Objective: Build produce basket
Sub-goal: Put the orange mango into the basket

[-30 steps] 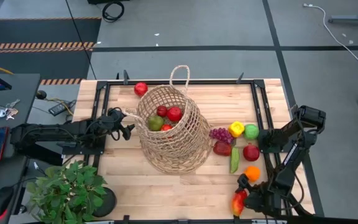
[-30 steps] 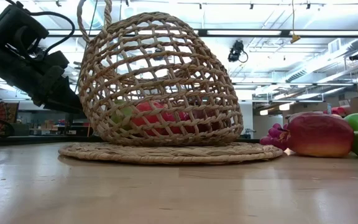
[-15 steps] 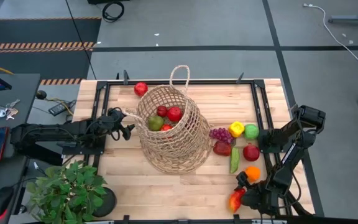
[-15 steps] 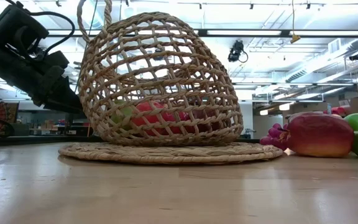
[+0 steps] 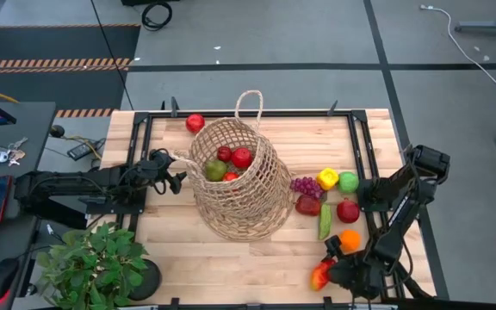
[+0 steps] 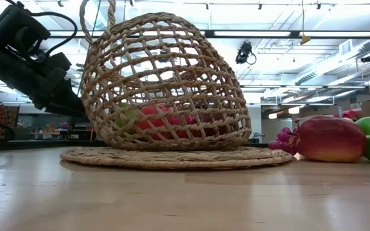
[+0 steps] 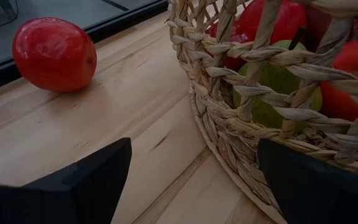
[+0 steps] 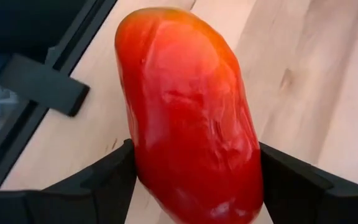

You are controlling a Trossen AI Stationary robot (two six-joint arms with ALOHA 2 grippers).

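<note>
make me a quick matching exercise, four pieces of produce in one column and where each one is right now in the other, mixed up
Things:
1. red-yellow mango
2. green apple
3. purple grapes
4. lone red tomato

Places:
A. inside the basket
B. on the table's far edge, outside the basket beside its rim
C. between the right gripper fingers, near edge of the table
D. on the table just right of the basket, beside a yellow pepper

Pairs: 1-C, 2-A, 3-D, 4-B

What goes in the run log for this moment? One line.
right gripper: carrying mango | left gripper: open beside basket | mango not yet in basket
</note>
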